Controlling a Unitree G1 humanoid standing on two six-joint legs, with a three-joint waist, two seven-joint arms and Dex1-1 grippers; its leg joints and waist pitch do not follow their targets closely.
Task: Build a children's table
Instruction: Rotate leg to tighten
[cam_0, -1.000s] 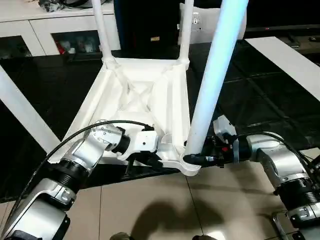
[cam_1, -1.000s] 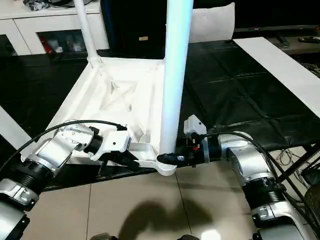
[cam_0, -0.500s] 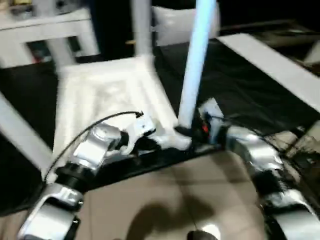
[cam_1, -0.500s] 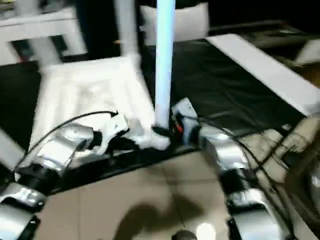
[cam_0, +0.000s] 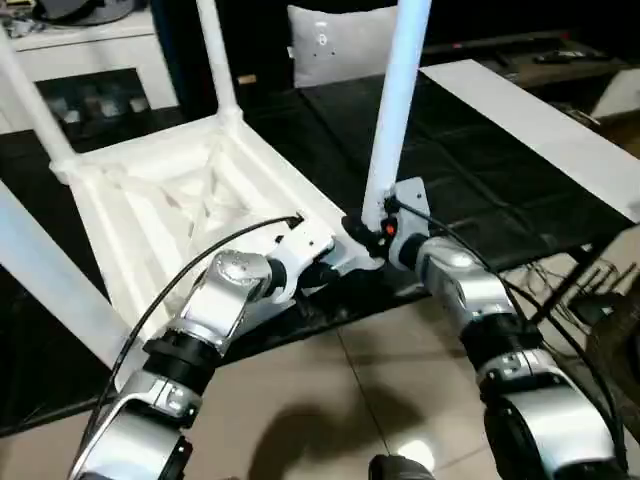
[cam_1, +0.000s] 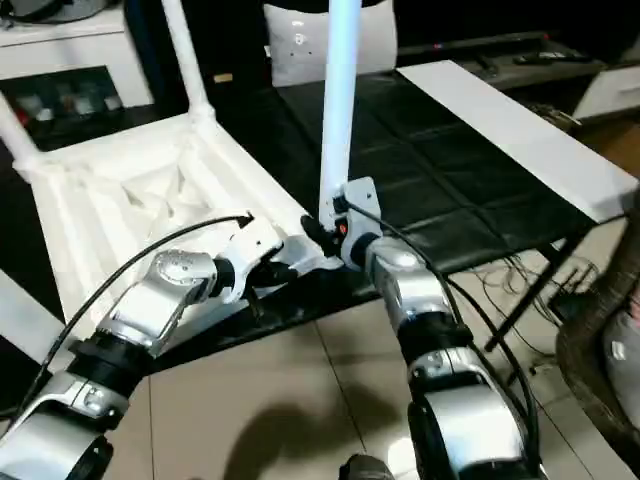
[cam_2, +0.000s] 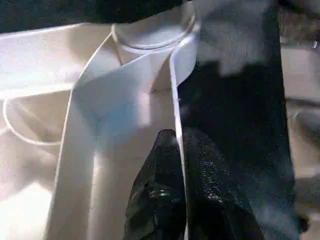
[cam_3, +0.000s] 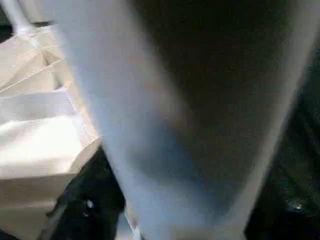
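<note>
The children's table lies upside down on a black mat, its ribbed white top facing up with white tube legs standing in the corner sockets. My left gripper is shut on the thin rim wall beside the near corner socket, one black finger on each side of it. My right gripper sits at the base of the near right leg, right above that socket. That leg stands very close in the right wrist view. Other legs rise at the far corner and the left.
A white cabinet with glass doors stands at the back left. A long white panel lies across the right of the black mat, and a white cushion-like block stands behind. Tiled floor and loose cables are near me.
The whole picture has swung and tilted, so the camera has moved. Both grippers keep their places, left on the rim and right at the leg's base.
</note>
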